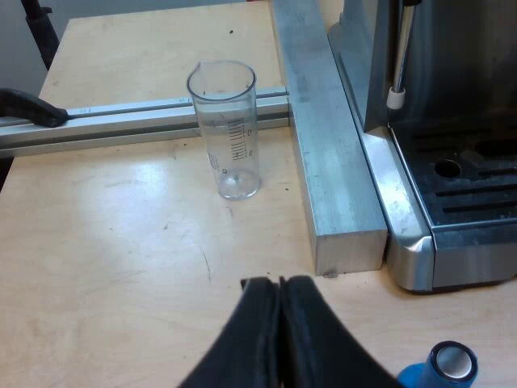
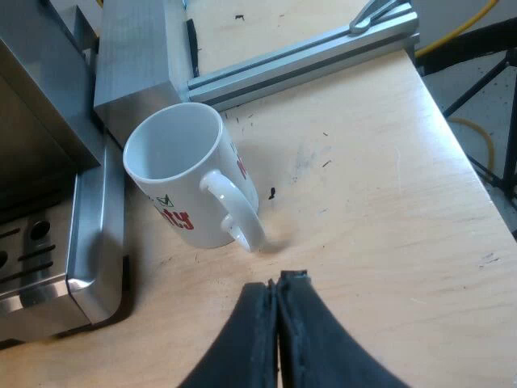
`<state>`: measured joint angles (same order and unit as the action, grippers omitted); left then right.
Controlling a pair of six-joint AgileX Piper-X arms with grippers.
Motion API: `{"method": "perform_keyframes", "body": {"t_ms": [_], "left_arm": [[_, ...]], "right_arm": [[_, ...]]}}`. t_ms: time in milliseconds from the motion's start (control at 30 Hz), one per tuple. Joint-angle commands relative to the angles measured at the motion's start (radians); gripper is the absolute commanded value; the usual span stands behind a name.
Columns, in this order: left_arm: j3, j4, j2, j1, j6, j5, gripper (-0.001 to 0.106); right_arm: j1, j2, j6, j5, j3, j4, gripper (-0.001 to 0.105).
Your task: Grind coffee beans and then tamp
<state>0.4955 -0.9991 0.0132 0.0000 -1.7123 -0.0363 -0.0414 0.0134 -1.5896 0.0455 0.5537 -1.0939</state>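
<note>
Tamper: blue, loose, nobody holding it
Left gripper: fingers together, empty
Right gripper: together too (mug just ahead)
Progress: grinding and tamping both to come

Open ahead of left gripper as far as measuring glass; blocked just ahead of right gripper by mug.

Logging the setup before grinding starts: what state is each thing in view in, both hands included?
Measuring glass: upright, empty.
Mug: upright, empty.
Blue tamper: standing free, not held.
Left hand: shut, holding nothing.
Right hand: shut, holding nothing.
</note>
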Motion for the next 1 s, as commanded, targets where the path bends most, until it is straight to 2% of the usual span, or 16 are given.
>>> {"method": "perform_keyframes", "body": {"t_ms": [33,233,300,467,533,600,633,667,700,767,800,933,1000], "left_arm": [[0.003,0.011,0.13,0.0,0.002,-0.006,0.0],[0.003,0.011,0.13,0.0,0.006,-0.049,0.0],[0.003,0.007,0.13,0.0,0.006,-0.05,0.0],[0.029,-0.014,0.13,0.0,0.006,-0.05,0.0],[0.048,-0.02,0.13,-0.005,0.006,-0.05,0.009],[0.062,-0.019,0.13,-0.016,0.006,-0.062,0.027],[0.065,-0.019,0.13,-0.02,0.006,-0.072,0.032],[0.069,-0.019,0.13,-0.027,0.006,-0.093,0.042],[0.073,-0.019,0.13,-0.036,0.006,-0.11,0.049],[0.078,-0.019,0.13,-0.046,0.006,-0.124,0.053],[0.081,-0.019,0.13,-0.052,0.006,-0.129,0.054],[0.095,-0.019,0.13,-0.09,0.006,-0.134,0.054],[0.096,-0.019,0.13,-0.111,0.014,-0.165,0.055]], "right_arm": [[0.0,0.04,-0.006,0.004,-0.001,0.007,0.0],[0.0,0.037,-0.01,-0.014,-0.001,0.004,0.0],[0.0,0.034,-0.052,-0.046,0.001,0.004,0.0],[0.0,0.034,-0.101,-0.057,0.027,0.004,0.0],[0.0,0.029,-0.111,-0.069,0.036,0.004,0.001],[0.0,-0.003,-0.179,-0.197,0.067,0.004,0.023],[0.0,-0.012,-0.189,-0.219,0.072,0.004,0.026],[0.0,-0.029,-0.195,-0.238,0.082,0.004,0.038],[0.0,-0.043,-0.196,-0.245,0.093,0.004,0.045],[0.0,-0.083,-0.21,-0.273,0.113,0.004,0.053],[-0.002,-0.11,-0.229,-0.299,0.127,0.008,0.054],[-0.039,-0.171,-0.234,-0.316,0.154,0.039,0.055],[-0.079,-0.204,-0.25,-0.316,0.17,0.047,0.062]]}}
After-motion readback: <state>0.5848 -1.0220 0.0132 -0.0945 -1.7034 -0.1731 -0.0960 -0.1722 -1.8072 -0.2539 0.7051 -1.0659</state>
